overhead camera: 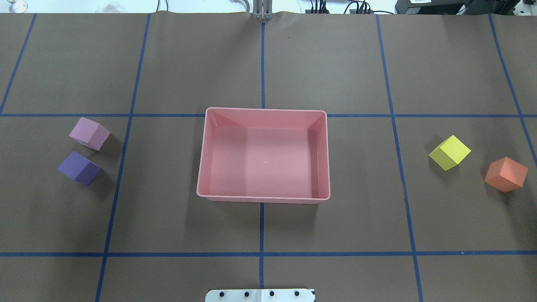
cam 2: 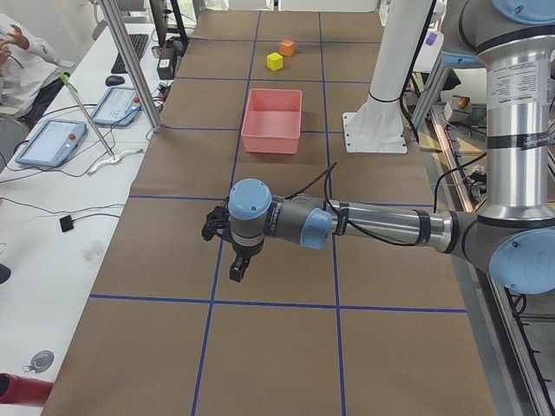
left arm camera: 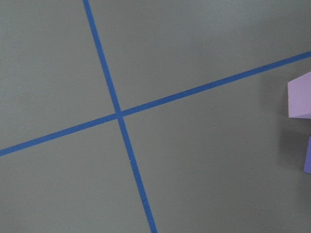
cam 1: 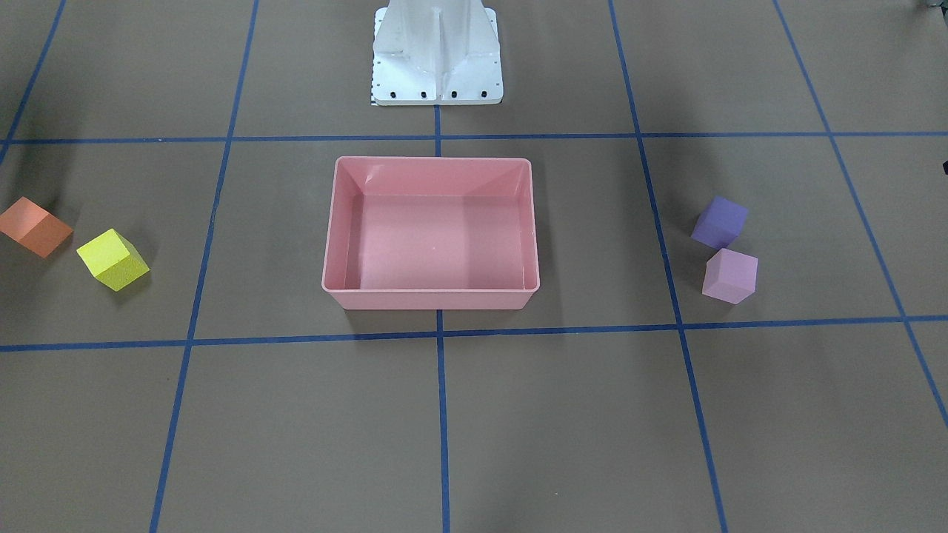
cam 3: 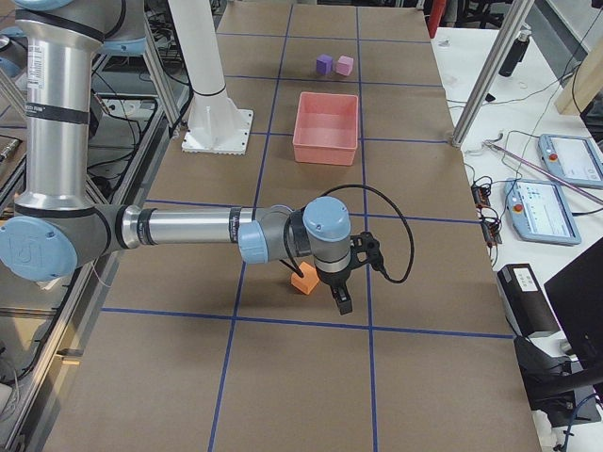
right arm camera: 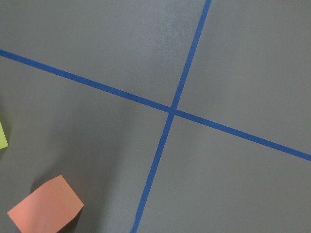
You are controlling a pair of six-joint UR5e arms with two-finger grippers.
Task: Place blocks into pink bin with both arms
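Observation:
The pink bin [overhead camera: 264,198] stands empty at the table's middle. The purple block [overhead camera: 79,167] and light pink block [overhead camera: 89,133] lie close together on my left side. The yellow block [overhead camera: 449,152] and orange block [overhead camera: 506,174] lie on my right side. My left gripper [cam 2: 238,264] shows only in the exterior left view, hanging over the table past the purple pair; it is open. My right gripper [cam 3: 341,299] shows only in the exterior right view, beside the orange block [cam 3: 303,279]; it is open.
The white base pedestal [cam 1: 437,66] stands behind the bin. Blue tape lines [overhead camera: 261,254] cross the brown table. Tablets and cables [cam 2: 48,139] lie on the side bench, and a person [cam 2: 22,52] sits there.

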